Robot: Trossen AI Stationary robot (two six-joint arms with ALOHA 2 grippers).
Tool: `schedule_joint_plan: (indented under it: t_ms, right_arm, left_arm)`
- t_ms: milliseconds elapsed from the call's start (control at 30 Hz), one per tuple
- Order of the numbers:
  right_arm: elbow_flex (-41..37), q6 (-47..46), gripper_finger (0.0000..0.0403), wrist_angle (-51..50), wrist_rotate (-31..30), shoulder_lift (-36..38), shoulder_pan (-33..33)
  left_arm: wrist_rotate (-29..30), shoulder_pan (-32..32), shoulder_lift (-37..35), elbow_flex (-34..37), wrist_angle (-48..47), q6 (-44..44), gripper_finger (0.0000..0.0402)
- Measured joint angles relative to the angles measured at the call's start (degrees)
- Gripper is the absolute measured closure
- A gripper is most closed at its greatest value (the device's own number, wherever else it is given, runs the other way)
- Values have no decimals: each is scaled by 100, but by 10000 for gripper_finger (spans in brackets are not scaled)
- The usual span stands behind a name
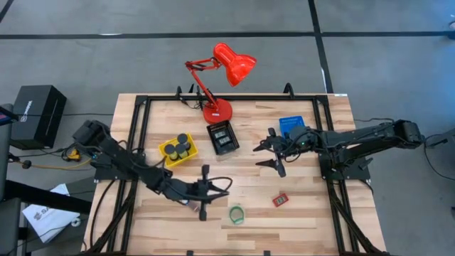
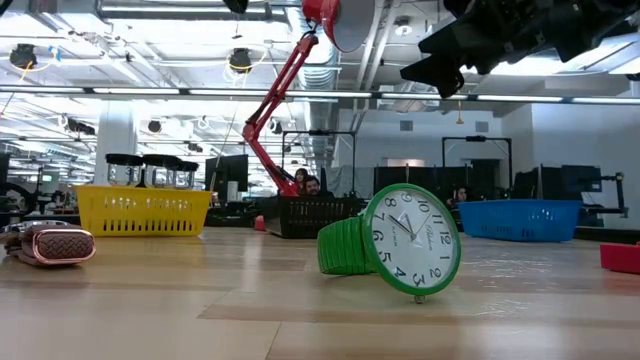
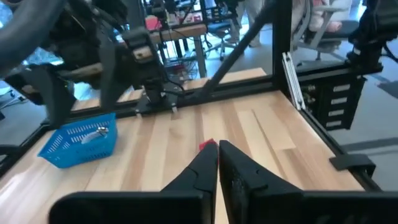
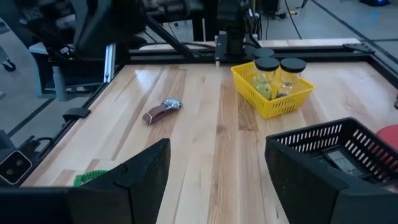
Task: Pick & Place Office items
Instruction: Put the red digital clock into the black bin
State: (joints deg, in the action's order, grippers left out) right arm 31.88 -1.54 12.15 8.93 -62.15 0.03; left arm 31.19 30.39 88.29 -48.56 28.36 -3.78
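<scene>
round green plastic watch [image 2: 405, 243], yellow mesh tray [image 4: 273, 93], wood-plank table [image 1: 306, 210]

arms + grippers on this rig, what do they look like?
Two black jointed arms with cabling along the links. The left gripper and right gripper each have two dark fingers, wedge-shaped and matte. No markings can be made out.

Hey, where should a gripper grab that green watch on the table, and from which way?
Grab the green watch by its band, from above. It rests on edge with the dial upright and the band looped behind it, so the fingers can straddle the band's top arc. The round dial would likely slip.
</scene>
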Motion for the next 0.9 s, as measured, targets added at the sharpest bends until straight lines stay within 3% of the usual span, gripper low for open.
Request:
schedule_joint_plan:
  t_ms: [467,700,900]
  right_arm:
    - [0,23,149,100,0,0,-15]
    - [8,-571,149,154,0,-430,-15]
    - [5,-167,149,805,-2,-1205,-84]
  left_arm:
    - [-25,-342,287,-13,-14,-22,300]
    - [-1140,-421,287,-17,-611,839,263]
    - [-1281,-408,287,-15,-1186,1025,254]
